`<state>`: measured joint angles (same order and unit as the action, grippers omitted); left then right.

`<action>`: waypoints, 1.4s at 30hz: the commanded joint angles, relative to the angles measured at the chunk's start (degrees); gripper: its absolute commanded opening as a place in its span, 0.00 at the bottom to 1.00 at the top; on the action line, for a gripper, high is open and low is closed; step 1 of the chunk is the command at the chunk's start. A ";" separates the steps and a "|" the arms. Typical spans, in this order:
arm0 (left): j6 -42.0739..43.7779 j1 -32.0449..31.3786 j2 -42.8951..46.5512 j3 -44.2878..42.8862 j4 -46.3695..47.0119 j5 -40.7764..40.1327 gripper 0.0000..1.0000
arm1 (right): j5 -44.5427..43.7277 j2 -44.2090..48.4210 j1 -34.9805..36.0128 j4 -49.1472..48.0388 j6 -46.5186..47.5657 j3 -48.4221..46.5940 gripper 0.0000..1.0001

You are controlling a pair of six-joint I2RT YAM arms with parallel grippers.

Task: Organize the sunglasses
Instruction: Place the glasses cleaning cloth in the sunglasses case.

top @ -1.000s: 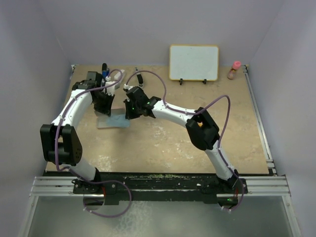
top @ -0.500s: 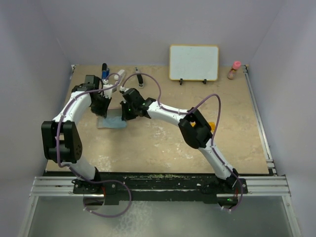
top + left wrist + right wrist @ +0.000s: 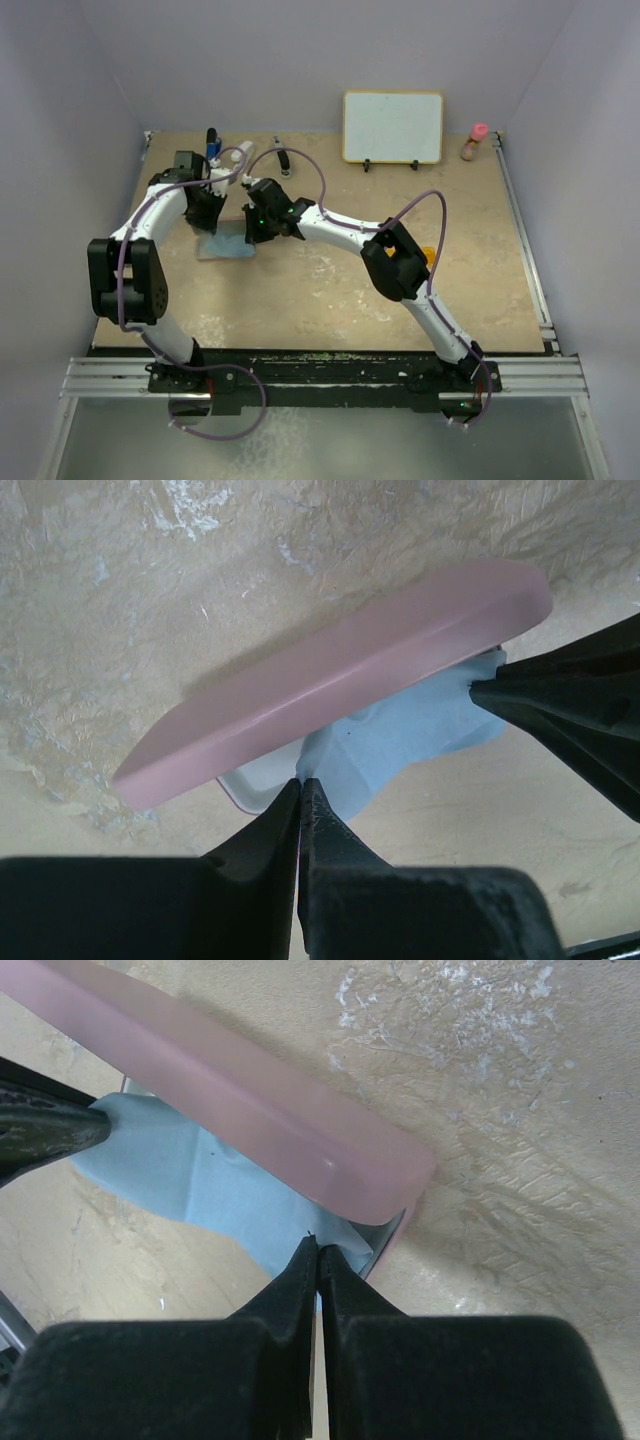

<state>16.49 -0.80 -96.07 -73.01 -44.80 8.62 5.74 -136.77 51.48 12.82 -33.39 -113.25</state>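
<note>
The light blue cloth [image 3: 226, 247] lies at the left of the table, partly tucked into the open pink case [image 3: 340, 675], whose white inside [image 3: 255, 780] shows under the lid. My left gripper [image 3: 300, 782] is shut on one corner of the cloth. My right gripper [image 3: 318, 1245] is shut on the opposite corner, by the case's end [image 3: 300, 1120]. In the top view the left gripper [image 3: 210, 218] and right gripper [image 3: 258, 228] face each other over the cloth. A bit of the orange sunglasses [image 3: 429, 254] shows behind the right arm's elbow.
A whiteboard [image 3: 393, 127] stands at the back. A pink-capped bottle [image 3: 478, 141] is in the back right corner. A blue marker [image 3: 212, 140], a white object [image 3: 243, 155] and a black tool [image 3: 284, 158] lie at the back left.
The right arm's elbow has swung left, uncovering the orange sunglasses. Both grippers have shifted slightly left and down with the cloth and have kept their hold.
</note>
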 commanded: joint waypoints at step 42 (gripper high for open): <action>1.47 1.68 2.83 4.89 10.40 -7.50 0.03 | -2.48 1.72 0.30 -1.39 0.83 0.78 0.00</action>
<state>17.15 0.36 -96.12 -66.72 -36.10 1.28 5.02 -139.39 51.48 12.12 -33.04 -113.10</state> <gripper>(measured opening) 0.035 0.004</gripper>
